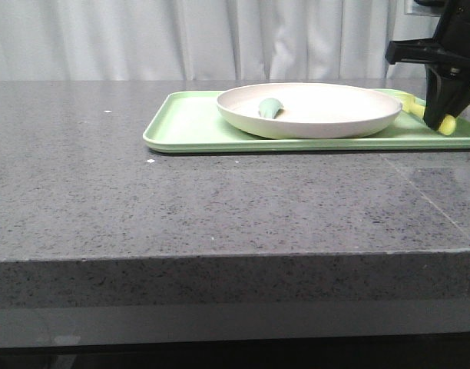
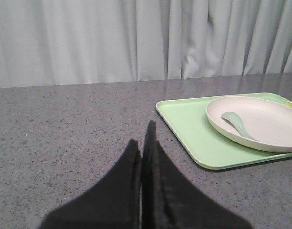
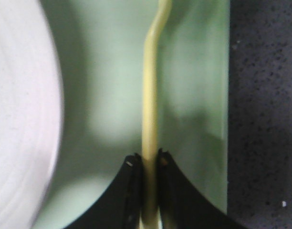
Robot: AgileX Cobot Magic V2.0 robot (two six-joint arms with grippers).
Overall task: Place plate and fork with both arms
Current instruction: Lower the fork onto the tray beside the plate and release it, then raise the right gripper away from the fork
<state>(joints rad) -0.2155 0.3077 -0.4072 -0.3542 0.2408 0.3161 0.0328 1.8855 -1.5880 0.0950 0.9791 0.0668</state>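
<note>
The cream plate (image 1: 312, 109) sits on the light green tray (image 1: 189, 123) at the back of the table; it also shows in the left wrist view (image 2: 260, 119) and the right wrist view (image 3: 17, 119). My right gripper (image 1: 442, 104) is shut on the pale yellow fork (image 3: 150, 95), low over the tray's right end beside the plate; the fork's handle end sticks out in the front view (image 1: 447, 124). My left gripper (image 2: 142, 140) is shut and empty over bare table, left of the tray, and out of the front view.
A teal spoon-like utensil (image 1: 269, 108) lies in the plate, also seen in the left wrist view (image 2: 236, 123). The grey stone table (image 1: 143, 200) spreads in front and left. White curtains (image 1: 181, 38) hang behind.
</note>
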